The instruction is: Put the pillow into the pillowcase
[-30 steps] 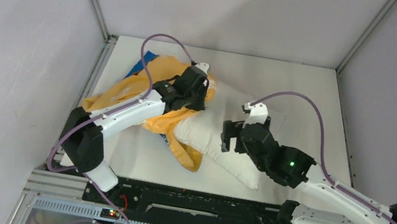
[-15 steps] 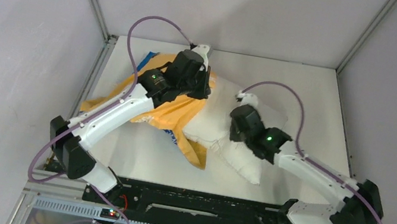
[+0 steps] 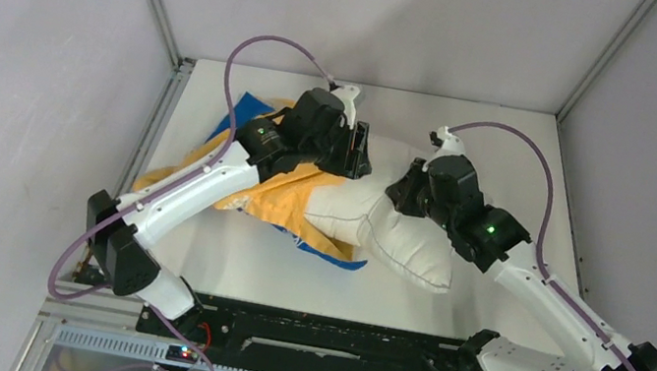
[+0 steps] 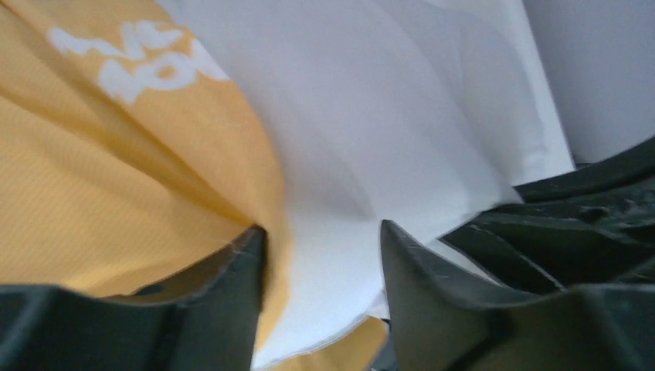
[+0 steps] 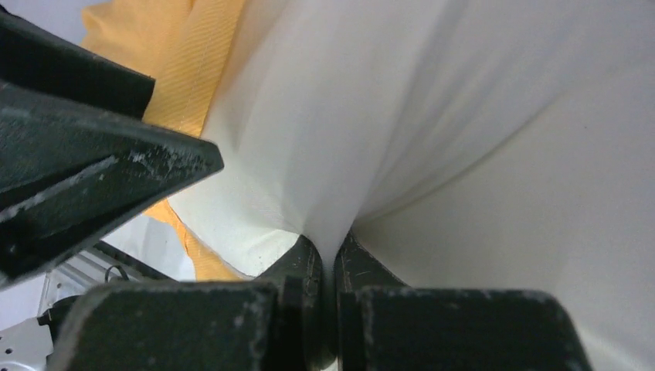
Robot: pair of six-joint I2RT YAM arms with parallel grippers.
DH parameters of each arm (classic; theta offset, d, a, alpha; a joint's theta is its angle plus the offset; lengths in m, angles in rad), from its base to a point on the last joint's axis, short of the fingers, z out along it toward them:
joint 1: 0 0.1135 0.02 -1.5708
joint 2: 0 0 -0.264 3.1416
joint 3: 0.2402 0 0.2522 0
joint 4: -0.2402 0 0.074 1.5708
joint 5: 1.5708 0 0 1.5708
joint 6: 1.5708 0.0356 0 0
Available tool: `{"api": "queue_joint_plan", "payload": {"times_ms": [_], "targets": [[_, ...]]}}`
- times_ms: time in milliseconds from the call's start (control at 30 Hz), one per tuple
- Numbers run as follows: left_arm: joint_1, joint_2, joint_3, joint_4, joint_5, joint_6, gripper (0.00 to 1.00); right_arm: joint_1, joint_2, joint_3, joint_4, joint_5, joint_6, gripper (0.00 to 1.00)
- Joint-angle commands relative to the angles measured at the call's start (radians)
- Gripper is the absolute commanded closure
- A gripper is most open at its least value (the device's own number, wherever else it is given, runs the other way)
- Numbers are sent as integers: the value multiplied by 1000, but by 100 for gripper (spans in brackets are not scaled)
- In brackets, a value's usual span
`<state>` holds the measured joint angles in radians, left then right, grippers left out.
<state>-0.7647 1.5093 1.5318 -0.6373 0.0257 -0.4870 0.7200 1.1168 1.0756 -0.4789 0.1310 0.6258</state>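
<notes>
Now the right hand (image 5: pixel 334 255) tight on the pillow (image 5: pixel 463 116), left hand (image 4: pixel 320 232) jaws newly apart.

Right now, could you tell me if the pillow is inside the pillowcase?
Partly in: the pillowcase covers one end of the pillow; the rest lies bare.

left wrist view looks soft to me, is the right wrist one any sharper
Left wrist: blurred throughout, the pillowcase lettering smeared, the fingers soft-edged. Right wrist: sharper, with the pillowcase weave and finger scuffs visible beside the pillow. Top external: evenly lit, no glare.
</notes>
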Motion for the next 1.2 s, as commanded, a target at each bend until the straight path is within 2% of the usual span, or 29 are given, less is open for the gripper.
{"api": "queue_joint_plan", "payload": {"times_ms": [0, 33, 67, 233, 333, 467, 600, 767, 867, 900, 933, 967, 1000, 1033, 1100, 1167], "targets": [[-24, -140, -60, 7, 26, 10, 32, 17, -8, 23, 97, -13, 66, 100], [-28, -185, -93, -4, 2, 5, 25, 25, -8, 23, 87, -1, 67, 100], [-42, -225, -125, -25, -19, -1, 23, 31, -7, 23, 77, 7, 67, 100], [-141, -423, -291, -162, -250, -43, 24, 64, -8, 22, 46, 45, 68, 100], [-188, -488, -413, -212, -285, -107, 25, 65, -8, 22, 44, 44, 63, 100], [-206, -560, -653, -105, -254, -268, 27, 66, -8, 23, 44, 41, 61, 100], [-210, -605, -837, 75, -237, -414, 25, 65, -8, 23, 41, 35, 60, 100], [-211, -601, -977, 332, -249, -505, 22, 67, -8, 23, 33, 35, 59, 100], [-212, -596, -1021, 467, -272, -528, 23, 67, -9, 23, 23, 45, 59, 100], [-212, -591, -1024, 488, -287, -528, 26, 67, -10, 23, 22, 48, 57, 100], [-212, -588, -1015, 502, -296, -517, 36, 67, -11, 23, 20, 49, 58, 100], [-212, -585, -987, 498, -290, -487, 55, 66, -12, 23, 20, 50, 57, 100], [-217, -588, -917, 458, -279, -446, 80, 66, -14, 23, 20, 50, 56, 100], [-236, -599, -825, 415, -277, -382, 97, 68, -16, 24, 19, 51, 53, 100], [-285, -592, -552, 284, -276, -243, 100, 72, -20, 24, 16, 59, 52, 100], [-293, -513, -281, 175, -162, -133, 100, 82, -18, 24, 29, 63, 58, 100]]}}
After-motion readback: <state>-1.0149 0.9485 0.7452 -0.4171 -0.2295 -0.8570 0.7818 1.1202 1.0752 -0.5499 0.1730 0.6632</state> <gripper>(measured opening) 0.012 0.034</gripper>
